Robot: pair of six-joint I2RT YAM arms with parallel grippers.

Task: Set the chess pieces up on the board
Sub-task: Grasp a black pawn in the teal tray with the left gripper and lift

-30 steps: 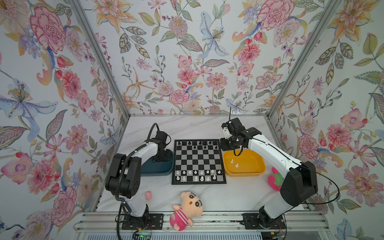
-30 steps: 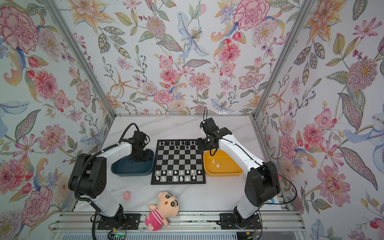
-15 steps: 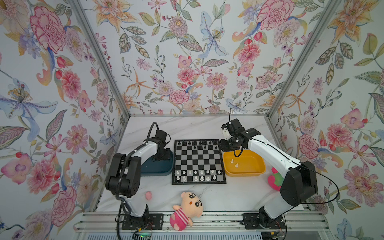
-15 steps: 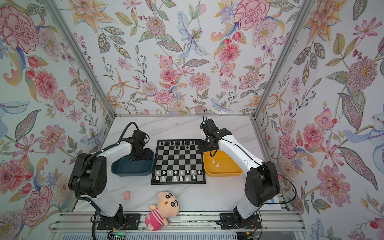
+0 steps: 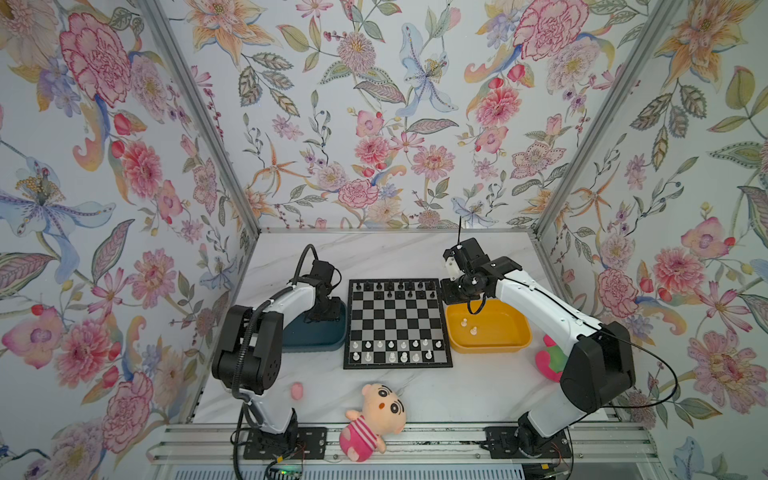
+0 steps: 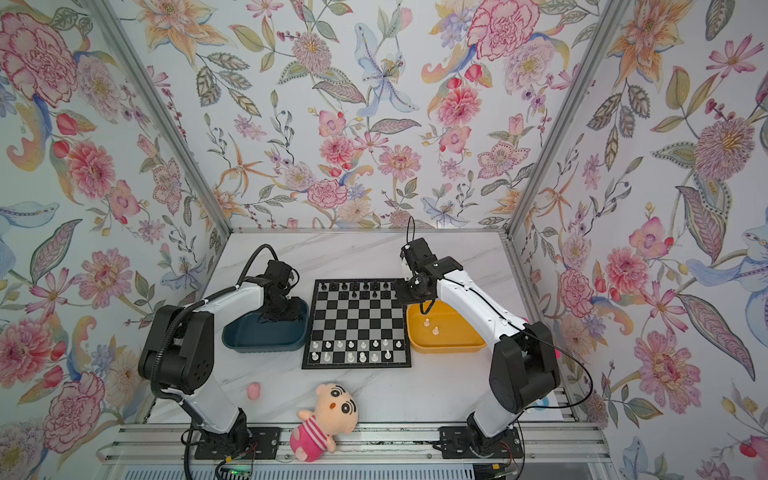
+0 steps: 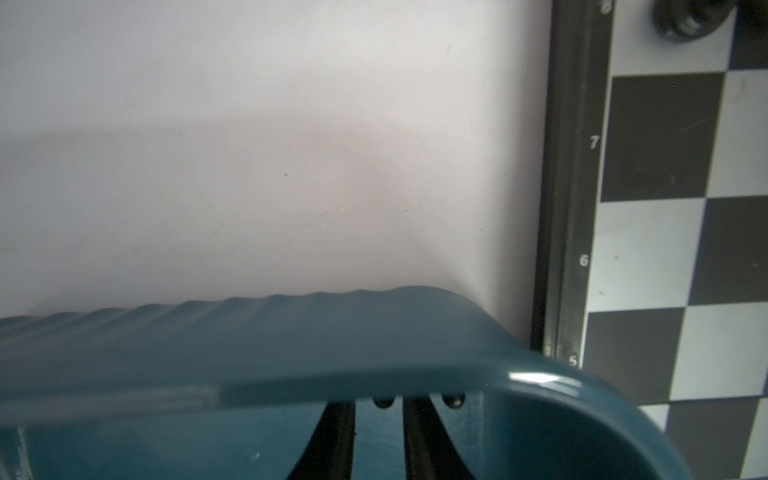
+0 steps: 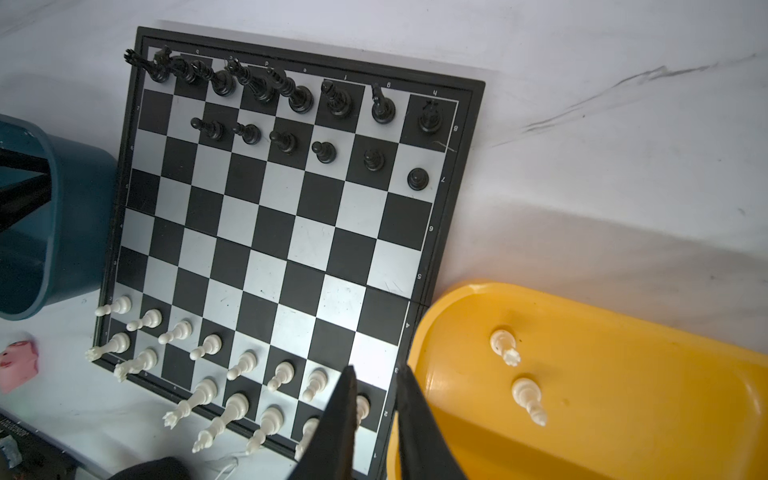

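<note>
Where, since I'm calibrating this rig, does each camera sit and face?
Both top views: high in front, looking down at the board; left arm and right arm show.
Left wrist: over the blue tray, facing the board's edge; left gripper shows.
Right wrist: above the yellow tray's far end, facing the board; right gripper shows.
All share the board.

Three walls box the cell in: a back wall point(image 5: 374, 104) and two side walls point(image 5: 83, 208), all papered w/ big pink, orange & blue flowers on a pale ground. Silver metal posts point(image 5: 199, 120) run up the back corners. The base is a white marble-look tabletop point(image 5: 374, 253) w/ grey veins and soft shadows — light is even, diffuse. Aluminium rails point(image 5: 436, 432) edge the front.
</note>
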